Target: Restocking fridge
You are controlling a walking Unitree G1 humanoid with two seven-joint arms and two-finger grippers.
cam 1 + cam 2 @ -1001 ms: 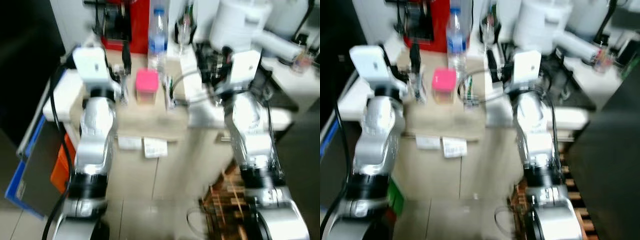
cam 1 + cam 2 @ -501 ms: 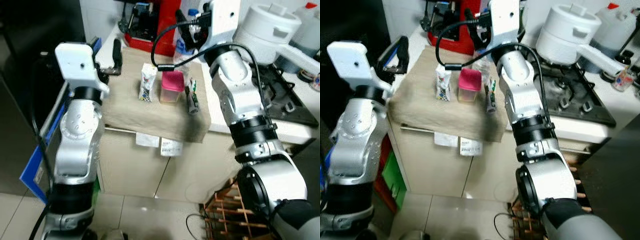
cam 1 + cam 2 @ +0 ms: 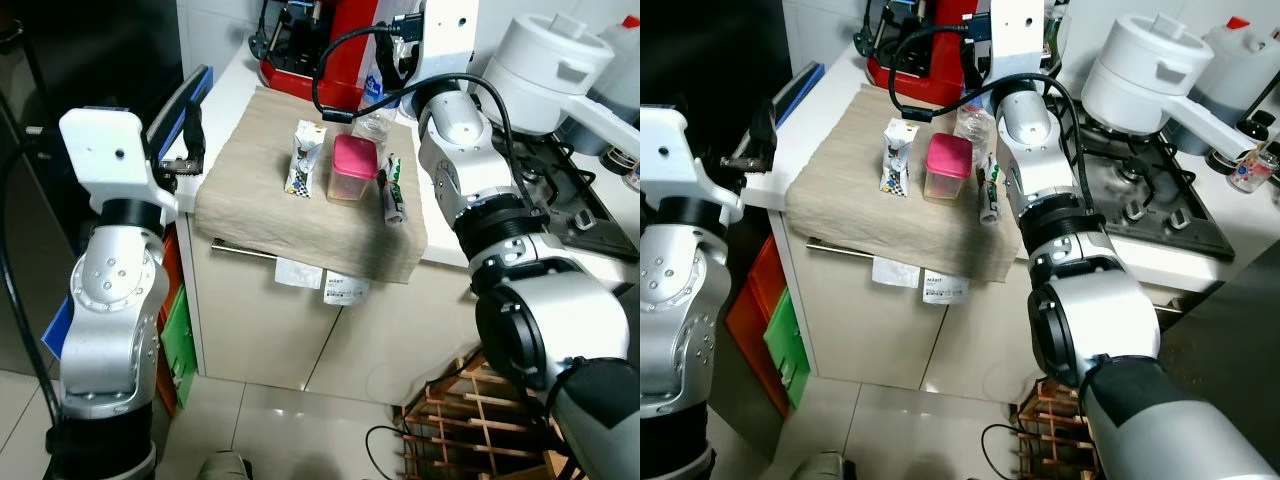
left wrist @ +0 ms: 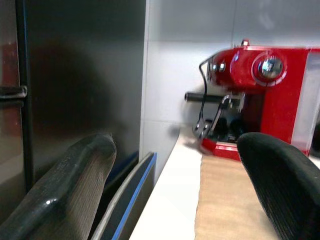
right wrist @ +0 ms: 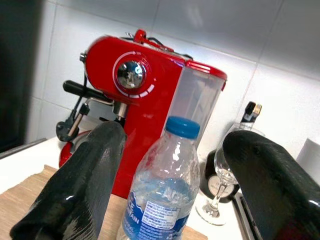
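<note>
Right wrist view shows the right end effector (image 5: 170, 195) spread wide, fingers on each side of a water bottle (image 5: 160, 187) but not touching it. The bottle stands on the surface (image 3: 240, 85) before a red coffee machine (image 5: 135, 100); its bottom is cut off. The left end effector (image 4: 175, 195) is raised beside the surface, fingers apart, holding nothing. A pink-lidded box (image 3: 352, 168) and small carton (image 3: 304, 156) sit on the cloth (image 3: 260, 210).

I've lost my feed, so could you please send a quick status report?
Right claw open, lined up on water bottle. Left claw open, idle beside counter. Espresso machine close behind bottle.
</note>
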